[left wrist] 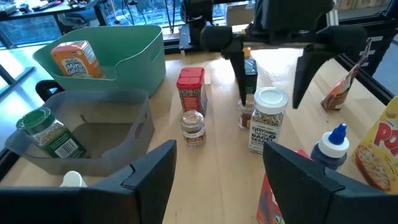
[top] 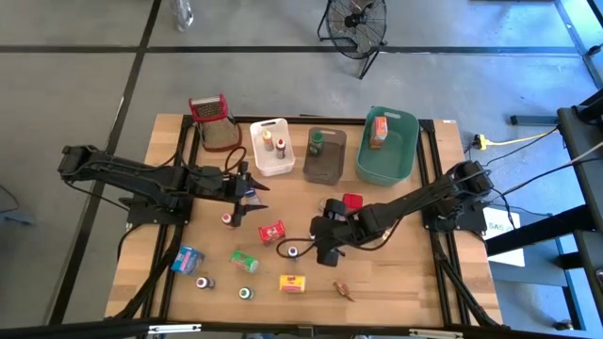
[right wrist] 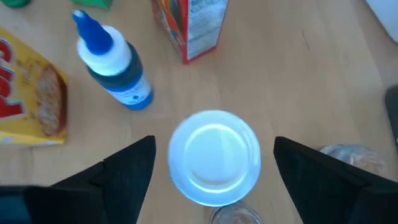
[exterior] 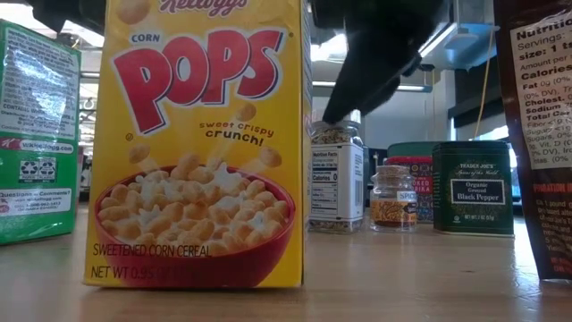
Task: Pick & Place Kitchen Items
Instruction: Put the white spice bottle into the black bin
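White cap of a seasoning jar sits centred between the right tool's spread fingers in its wrist view; I judge a straight drop, then a squeeze, is the clean way in. Left wrist view shows that jar under those fingers, a smaller jar and a red tin close beside, so little room sideways; the left tool hangs spread and empty. From above, the right tool is mid-counter, green tub at one o'clock with open room over it.
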Robot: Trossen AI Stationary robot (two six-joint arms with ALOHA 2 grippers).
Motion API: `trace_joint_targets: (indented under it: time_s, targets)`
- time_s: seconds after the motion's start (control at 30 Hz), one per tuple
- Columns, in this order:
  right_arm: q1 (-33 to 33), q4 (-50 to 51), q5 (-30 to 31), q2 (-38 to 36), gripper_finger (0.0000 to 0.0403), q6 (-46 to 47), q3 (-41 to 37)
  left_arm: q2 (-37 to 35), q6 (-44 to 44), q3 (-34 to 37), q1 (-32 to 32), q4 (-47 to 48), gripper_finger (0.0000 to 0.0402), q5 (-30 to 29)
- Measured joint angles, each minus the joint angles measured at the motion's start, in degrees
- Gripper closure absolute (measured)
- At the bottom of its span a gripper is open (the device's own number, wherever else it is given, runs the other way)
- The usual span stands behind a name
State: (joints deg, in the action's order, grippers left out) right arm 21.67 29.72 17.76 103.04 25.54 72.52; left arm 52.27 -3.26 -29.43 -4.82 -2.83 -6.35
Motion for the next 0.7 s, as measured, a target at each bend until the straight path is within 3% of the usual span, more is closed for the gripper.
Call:
trace_joint_targets:
  time_s: [0.5, 0.7]
  targets:
    - [-0.7, -15.4, 0.2, 0.0, 0.0077, -2.3, -10.3, 0.0, -1.4, 0.0, 0.0, 0.0, 0.0166, 0.0]
    - [-1.0, -16.0, 0.0, 0.0, 0.0130, -2.4, -10.5, 0.0, -1.9, 0.0, 0.0, 0.0, 0.0166, 0.0]
